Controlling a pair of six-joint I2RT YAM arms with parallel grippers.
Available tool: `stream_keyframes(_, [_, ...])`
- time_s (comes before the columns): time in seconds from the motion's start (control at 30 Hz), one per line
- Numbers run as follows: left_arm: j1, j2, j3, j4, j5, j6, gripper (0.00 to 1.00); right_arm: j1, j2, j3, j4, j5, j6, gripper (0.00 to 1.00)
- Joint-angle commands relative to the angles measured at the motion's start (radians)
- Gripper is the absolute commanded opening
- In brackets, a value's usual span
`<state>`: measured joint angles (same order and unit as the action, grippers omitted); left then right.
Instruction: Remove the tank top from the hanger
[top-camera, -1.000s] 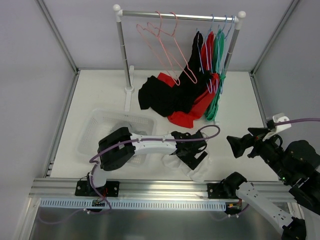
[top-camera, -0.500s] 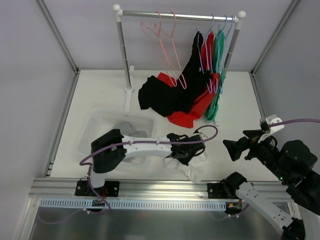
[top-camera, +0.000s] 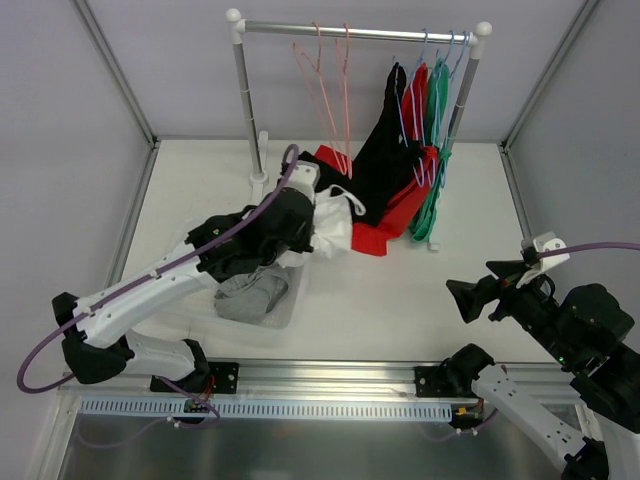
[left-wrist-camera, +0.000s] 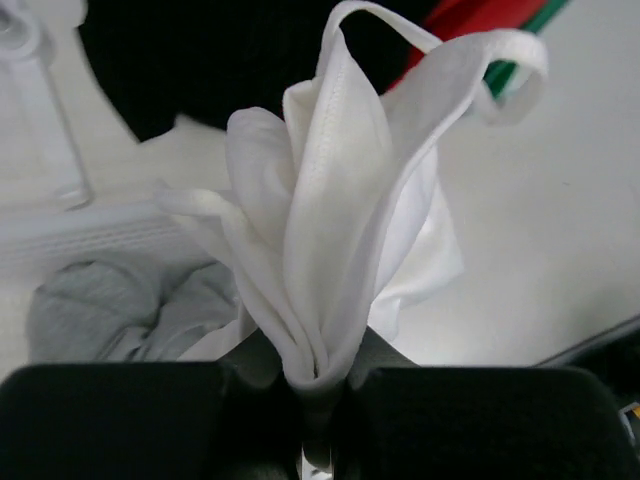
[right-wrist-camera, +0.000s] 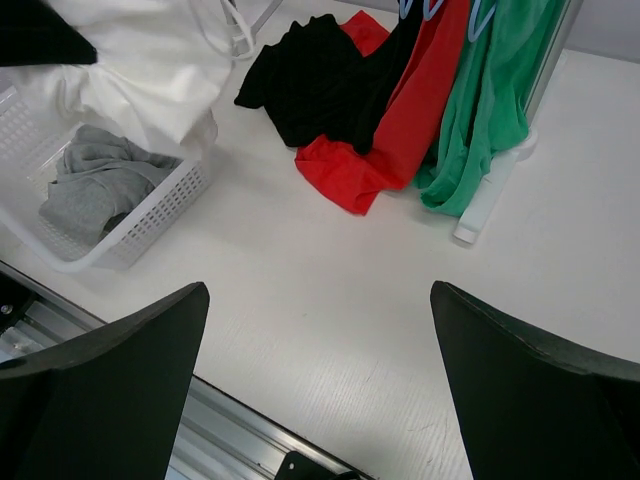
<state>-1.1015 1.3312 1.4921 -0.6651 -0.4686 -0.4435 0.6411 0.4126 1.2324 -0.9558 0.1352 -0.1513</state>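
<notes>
The white tank top (left-wrist-camera: 330, 230) is hanging off any hanger, bunched into folds with one strap looping free, and the left gripper (left-wrist-camera: 315, 385) is pinching its gathered edge between pressed-together fingers (left-wrist-camera: 262, 358). From above, the top is sitting over the far right corner of the white basket (right-wrist-camera: 130, 230), just beside the black and red hems trailing on the surface (top-camera: 400, 310). One grey garment (top-camera: 250, 295) is lying inside the basket, and the left arm is crossing over much of the basket's rim. Behind, the rack rail (top-camera: 360, 32) is carrying two bare pink hangers (top-camera: 330, 90) toward its left and three garments crowding its right end: one black (top-camera: 385, 150), one red (top-camera: 415, 100), one green (top-camera: 435, 150), all draping down to the surface near the right post. The right gripper (right-wrist-camera: 315, 300) is hovering well apart on the right, its fingers spread wide and holding nothing. Bare surface is lying open between the basket and the right gripper, along the near edge; the far side is being hemmed in by the rack posts and the draped cloth.
</notes>
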Motion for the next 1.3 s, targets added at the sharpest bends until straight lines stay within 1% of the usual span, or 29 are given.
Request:
stream_keyframes(0.0, [0.106, -0.082, -0.076, -0.12, -0.064, -0.04, 0.0, 0.0, -0.006, 0.002, 0.052, 0.012, -0.013, 1.0])
stream_keyframes(0.07, [0.175, -0.141, -0.133, -0.125, -0.058, -0.052, 0.0, 0.0, -0.006, 0.004, 0.058, 0.014, -0.013, 1.0])
stream_keyframes(0.13, [0.215, -0.187, -0.173, -0.126, -0.054, -0.063, 0.0, 0.002, -0.003, 0.003, 0.06, 0.011, -0.013, 1.0])
stream_keyframes(0.17, [0.233, -0.2, -0.217, -0.126, -0.05, -0.078, 0.0, 0.0, -0.001, 0.002, 0.063, 0.009, -0.014, 0.99])
stream_keyframes(0.2, [0.268, -0.214, -0.24, -0.123, -0.045, -0.089, 0.0, 0.0, 0.002, 0.001, 0.065, 0.006, -0.013, 0.99])
stream_keyframes(0.3, [0.305, -0.23, -0.332, -0.117, -0.041, -0.132, 0.0, 0.0, 0.008, -0.008, 0.077, -0.008, -0.007, 0.99])
stream_keyframes(0.37, [0.311, -0.213, -0.396, -0.113, -0.045, -0.167, 0.0, 0.002, 0.012, -0.013, 0.087, -0.017, -0.005, 1.0])
stream_keyframes(0.43, [0.315, -0.193, -0.437, -0.093, -0.024, -0.184, 0.0, 0.0, 0.018, -0.017, 0.092, -0.026, -0.005, 0.99])
stream_keyframes(0.47, [0.315, -0.191, -0.482, -0.081, -0.007, -0.198, 0.0, 0.0, 0.022, -0.019, 0.094, -0.028, -0.005, 0.99])
stream_keyframes(0.5, [0.315, -0.191, -0.506, -0.047, 0.023, -0.204, 0.0, 0.0, 0.023, -0.019, 0.094, -0.029, -0.005, 0.99])
stream_keyframes(0.63, [0.325, -0.182, -0.631, 0.035, 0.051, -0.222, 0.0, 0.0, 0.031, -0.031, 0.103, -0.042, -0.005, 1.0])
stream_keyframes(0.77, [0.344, -0.11, -0.673, 0.096, 0.114, -0.21, 0.0, 0.0, 0.052, -0.063, 0.126, -0.063, -0.001, 1.0])
stream_keyframes(0.87, [0.353, -0.052, -0.682, 0.153, 0.189, -0.193, 0.0, 0.0, 0.077, -0.093, 0.135, -0.069, 0.007, 0.99])
stream_keyframes(0.9, [0.353, -0.031, -0.682, 0.16, 0.203, -0.189, 0.02, 0.0, 0.083, -0.097, 0.138, -0.075, 0.007, 1.0])
stream_keyframes(0.93, [0.353, -0.021, -0.673, 0.165, 0.217, -0.182, 0.05, 0.0, 0.086, -0.1, 0.141, -0.077, 0.007, 0.99])
stream_keyframes(0.97, [0.353, -0.018, -0.668, 0.165, 0.22, -0.179, 0.13, 0.0, 0.089, -0.105, 0.144, -0.078, 0.009, 1.0])
stream_keyframes(1.0, [0.353, -0.023, -0.664, 0.164, 0.22, -0.176, 0.38, 0.0, 0.091, -0.106, 0.144, -0.08, 0.007, 0.99])
stream_keyframes(1.03, [0.353, -0.036, -0.658, 0.163, 0.222, -0.173, 0.46, 0.0, 0.094, -0.105, 0.146, -0.08, 0.007, 0.99])
stream_keyframes(1.07, [0.353, -0.05, -0.655, 0.16, 0.217, -0.172, 0.51, 0.002, 0.091, -0.103, 0.144, -0.08, 0.006, 1.0])
stream_keyframes(1.1, [0.353, -0.085, -0.649, 0.159, 0.216, -0.167, 0.6, 0.002, 0.088, -0.103, 0.146, -0.075, 0.004, 0.99])
stream_keyframes(1.13, [0.353, -0.105, -0.633, 0.154, 0.212, -0.156, 0.64, 0.0, 0.088, -0.103, 0.146, -0.074, 0.001, 1.0])
stream_keyframes(1.2, [0.356, -0.156, -0.607, 0.121, 0.196, -0.149, 0.7, 0.002, 0.087, -0.105, 0.144, -0.066, -0.002, 1.0])
stream_keyframes(1.23, [0.356, -0.17, -0.571, 0.107, 0.188, -0.133, 0.76, 0.002, 0.089, -0.105, 0.143, -0.065, -0.002, 0.99])
stream_keyframes(1.27, [0.359, -0.181, -0.549, 0.092, 0.177, -0.129, 0.79, 0.0, 0.091, -0.105, 0.143, -0.063, -0.002, 0.99])
